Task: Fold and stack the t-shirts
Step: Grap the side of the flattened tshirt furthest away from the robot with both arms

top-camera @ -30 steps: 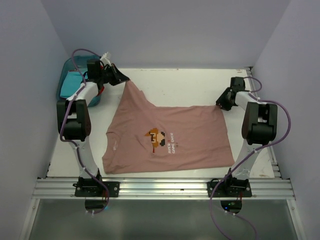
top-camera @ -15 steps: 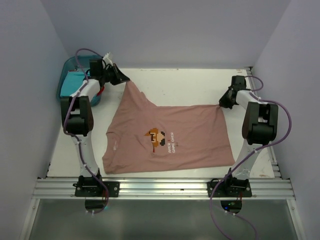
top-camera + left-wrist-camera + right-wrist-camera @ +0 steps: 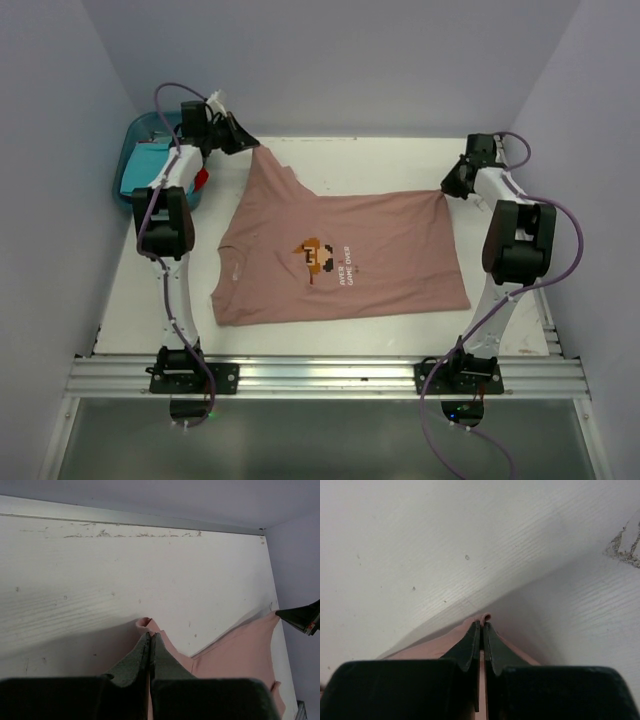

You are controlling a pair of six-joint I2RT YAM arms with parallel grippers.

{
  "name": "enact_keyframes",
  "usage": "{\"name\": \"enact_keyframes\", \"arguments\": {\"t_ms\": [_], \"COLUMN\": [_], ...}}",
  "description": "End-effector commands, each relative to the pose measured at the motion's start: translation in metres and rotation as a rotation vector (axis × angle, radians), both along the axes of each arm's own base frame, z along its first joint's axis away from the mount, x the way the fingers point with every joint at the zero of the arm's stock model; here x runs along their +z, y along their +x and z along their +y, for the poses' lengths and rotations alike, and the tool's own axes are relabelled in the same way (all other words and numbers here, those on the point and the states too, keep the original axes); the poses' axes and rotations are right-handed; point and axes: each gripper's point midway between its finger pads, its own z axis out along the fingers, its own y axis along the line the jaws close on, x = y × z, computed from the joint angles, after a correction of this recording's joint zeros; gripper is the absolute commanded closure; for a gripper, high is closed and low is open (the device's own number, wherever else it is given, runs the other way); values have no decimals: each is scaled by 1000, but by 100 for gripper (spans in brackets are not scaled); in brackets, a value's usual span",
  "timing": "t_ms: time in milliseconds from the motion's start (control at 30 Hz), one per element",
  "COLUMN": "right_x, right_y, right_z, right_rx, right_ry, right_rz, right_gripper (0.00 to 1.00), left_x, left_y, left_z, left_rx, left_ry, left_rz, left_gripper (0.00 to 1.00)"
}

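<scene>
Top external view: the pink tee (image 3: 335, 260) lies spread across the middle of the frame, print (image 3: 320, 257) facing up, its hem toward the right of the frame. Its two far corners are drawn out to points, one toward the upper left and one toward the right. The left gripper (image 3: 243, 146) is clamped tight on the upper-left corner, and the right gripper (image 3: 447, 190) is pinched onto the right-hand corner. In the left wrist view the dark fingers (image 3: 132, 662) meet with a small fold of pink cloth poking out at their tips, and the tee runs off to the lower right of that frame. The right wrist view shows much the same: fingers (image 3: 467, 647) pressed together with a curl of pink at the tips. The cloth at both corners looks raised a little off the white table (image 3: 380, 165), though that is hard to judge from above. At the upper left sits a blue bin (image 3: 130, 135) holding a turquoise tee (image 3: 140, 165), near the left gripper.
</scene>
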Motion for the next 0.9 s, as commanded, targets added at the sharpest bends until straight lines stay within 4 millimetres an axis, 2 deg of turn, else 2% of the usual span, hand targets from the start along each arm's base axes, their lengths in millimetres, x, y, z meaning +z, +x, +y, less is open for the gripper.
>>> {"name": "enact_keyframes", "arguments": {"t_ms": [0, 33, 67, 100, 133, 167, 267, 300, 333, 367, 400, 467, 500, 567, 600, 633, 767, 867], "right_x": [25, 35, 34, 36, 46, 41, 45, 44, 48, 42, 41, 40, 41, 36, 39, 36, 31, 30], "right_y": [9, 9, 6, 4, 1, -5, -21, -26, -31, -38, -42, -53, -56, -67, -71, -78, -103, -122], "right_z": [-8, -9, -9, -10, -10, -10, -14, -15, -18, -18, -19, -18, -18, -19, -19, -19, -16, -16], "right_rx": [1, 6, 6, 5, 9, 7, -4, -6, -16, -20, -23, -28, -30, -40, -45, -52, -63, -76], "right_ry": [-40, -46, -50, -57, -65, -70, -99, -108, -122, -126, -129, -128, -127, -132, -135, -134, -132, -137], "right_rz": [-61, -84, -81, -81, -98, -86, -82, -75, -75, -55, -51, -37, -38, -6, -1, 21, 71, 114], "right_gripper": [100, 100, 100, 100, 100, 100, 100, 100, 100, 100, 100, 100, 100, 100, 100, 100, 100, 100], "left_x": [31, 36, 39, 54, 44, 43, 44, 56, 45, 46, 50, 57, 72, 68, 81, 73, 72, 65], "left_y": [4, -1, -4, -8, -15, -20, -43, -49, -59, -65, -76, -85, -92, -107, -114, -124, -157, -183], "left_z": [8, 9, 8, 10, 10, 12, 14, 16, 16, 18, 19, 22, 23, 23, 25, 25, 27, 31], "left_rx": [-11, -12, -12, -5, -3, 7, 11, 20, 18, 24, 36, 49, 55, 54, 66, 70, 96, 114], "left_ry": [0, 7, 12, 23, 34, 44, 68, 82, 92, 101, 112, 131, 139, 147, 156, 159, 178, 198], "left_rz": [-80, -86, -93, -119, -98, -87, -72, -94, -72, -73, -75, -92, -119, -98, -120, -96, -72, -26], "left_gripper": [100, 100, 100, 100, 100, 100, 100, 100, 100, 100, 100, 100, 100, 100, 100, 100, 100, 100]}}
